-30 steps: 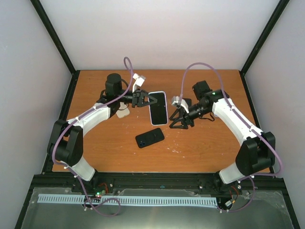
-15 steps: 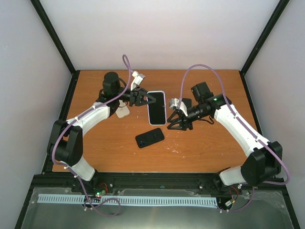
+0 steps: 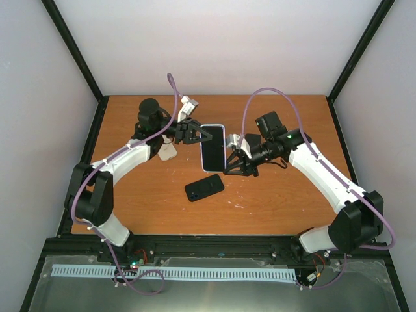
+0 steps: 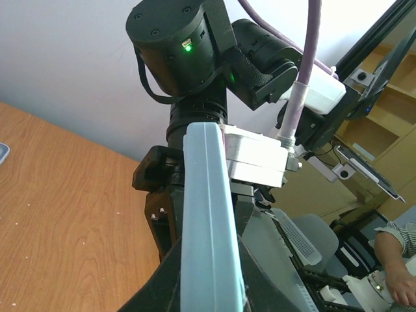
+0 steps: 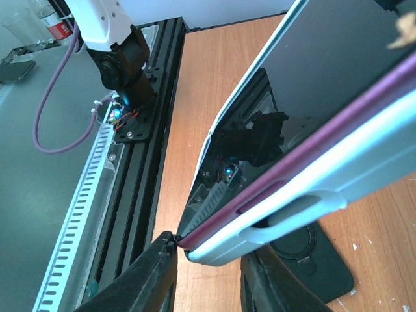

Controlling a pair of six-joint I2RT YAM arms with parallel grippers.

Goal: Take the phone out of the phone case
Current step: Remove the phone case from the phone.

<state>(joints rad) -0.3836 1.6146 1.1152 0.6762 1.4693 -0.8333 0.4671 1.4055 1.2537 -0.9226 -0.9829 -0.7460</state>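
- Phone (image 3: 212,148): seated in the phone case (image 4: 207,221), held above the table (image 3: 273,201) midway between its left and right edges and nearer the far edge. The dark screen faces up and the long axis runs from near to far. In the right wrist view it is tilted and clear of the wood.
- Phone case: light blue, with a purple band along the rim next to the screen. It encloses the phone on every side that shows.
- Left gripper (image 3: 197,134): reaches in from the left and is clenched on the left long edge of the phone case. In the left wrist view that pale edge runs straight up between its dark fingers.
- Right gripper (image 3: 232,164): sits at the near right corner of the phone. In the right wrist view its fingers (image 5: 156,273) stand a little apart with the corner of the case in the gap, and one tip touches that corner. Whether the jaws are pressing on it cannot be told.
- Dark flat device (image 3: 204,188): lies on the table nearer the near edge than the phone does, apart from both grippers.
- White object (image 3: 168,153): rests on the table beside the left arm, left of the phone.
- Black pad (image 5: 305,250): has a round ring on its face and lies on the table on the near side of the raised phone.
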